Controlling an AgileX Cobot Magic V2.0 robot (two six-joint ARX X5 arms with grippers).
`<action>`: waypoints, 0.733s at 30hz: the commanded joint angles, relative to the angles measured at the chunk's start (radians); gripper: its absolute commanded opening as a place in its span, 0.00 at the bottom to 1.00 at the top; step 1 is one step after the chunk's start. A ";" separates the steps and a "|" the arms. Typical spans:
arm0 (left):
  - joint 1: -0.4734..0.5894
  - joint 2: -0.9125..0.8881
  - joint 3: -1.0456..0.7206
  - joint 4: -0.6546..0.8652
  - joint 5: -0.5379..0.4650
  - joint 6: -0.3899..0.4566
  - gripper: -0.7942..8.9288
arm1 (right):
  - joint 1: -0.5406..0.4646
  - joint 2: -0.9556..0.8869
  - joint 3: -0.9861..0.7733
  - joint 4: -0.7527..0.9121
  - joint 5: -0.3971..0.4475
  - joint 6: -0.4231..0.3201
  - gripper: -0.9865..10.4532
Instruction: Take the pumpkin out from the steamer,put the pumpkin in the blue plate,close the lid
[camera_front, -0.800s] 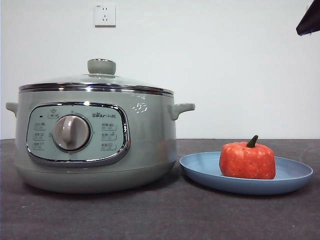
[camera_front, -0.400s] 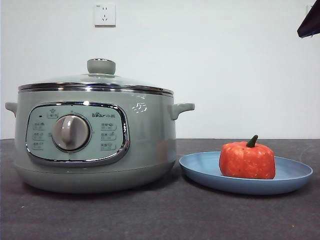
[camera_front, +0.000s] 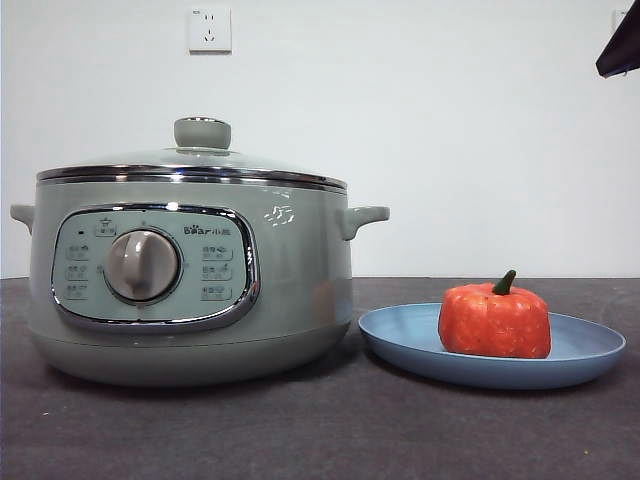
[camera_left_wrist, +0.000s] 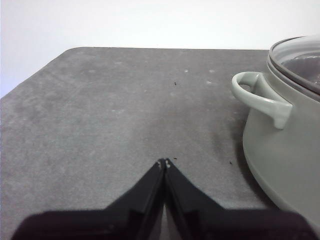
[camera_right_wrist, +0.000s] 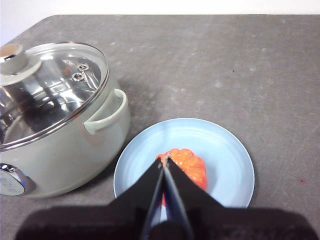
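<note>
Orange-red pumpkin (camera_front: 494, 322) (green stem), light-blue plate (camera_front: 590, 350).

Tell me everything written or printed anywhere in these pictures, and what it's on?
"Bear", followed by small characters too small to read: on the control panel of the steamer, to the upper right of the round knob.
Button labels around the knob: too small to read.
A pale glint on the steamer's wall: reflected light, no legible words.
Wall socket: tiny marking, unreadable.
Nothing to read on the lid, pumpkin or blue plate.
</note>
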 joint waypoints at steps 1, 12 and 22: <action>0.004 -0.002 -0.015 0.002 0.001 -0.006 0.08 | 0.001 0.000 -0.006 0.006 0.003 0.009 0.09; 0.004 -0.002 -0.015 0.002 0.001 -0.006 0.08 | -0.002 -0.018 -0.006 -0.019 0.003 -0.056 0.09; 0.004 -0.002 -0.015 0.002 0.000 -0.006 0.08 | -0.389 -0.265 -0.214 0.071 -0.246 -0.165 0.09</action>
